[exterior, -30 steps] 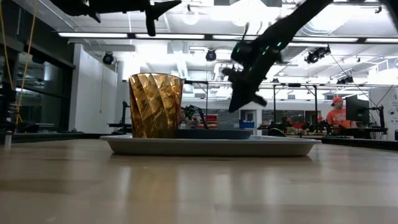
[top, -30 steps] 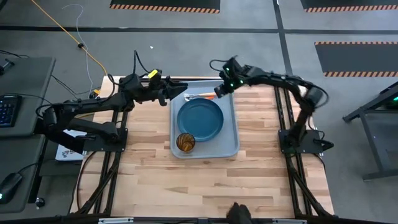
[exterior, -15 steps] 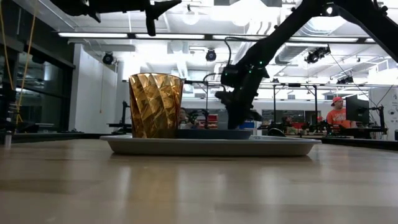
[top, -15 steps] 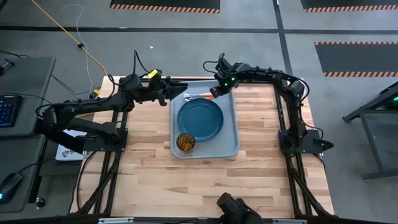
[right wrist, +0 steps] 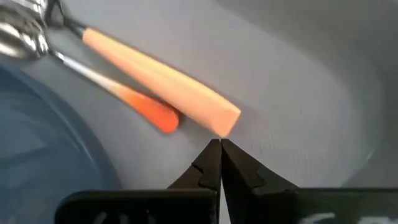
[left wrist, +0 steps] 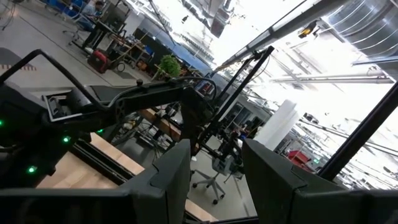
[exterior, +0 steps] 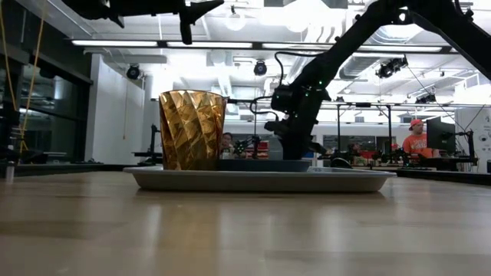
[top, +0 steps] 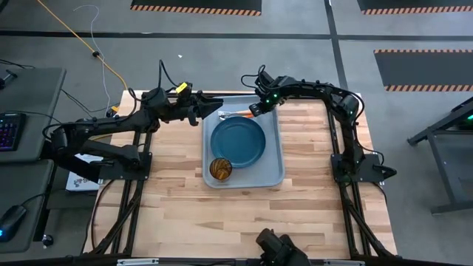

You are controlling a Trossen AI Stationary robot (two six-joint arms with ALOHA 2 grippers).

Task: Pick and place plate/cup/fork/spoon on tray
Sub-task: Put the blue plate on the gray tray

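No readable writing showed. On the pale wooden counter (top: 244, 214), the tray (top: 276, 174) carried the plate (top: 238, 142), the cup (top: 221, 168) at its 7 o'clock, and the fork (right wrist: 163, 81) and spoon (right wrist: 127, 98) at 12. The right end effector (right wrist: 220, 144), fingers together, hovered beside the fork's handle. The left end effector (left wrist: 214, 186), fingers apart, hung above the tray's far-left corner. An open workshop lay behind.

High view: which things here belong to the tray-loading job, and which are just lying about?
Job:
- large grey-blue rectangular tray
- round teal-blue plate
- amber tumbler cup
- salmon-handled fork
- orange-red-handled spoon
- right gripper, shut beside the fork handle

Lying about:
- yellow cable
- keyboard
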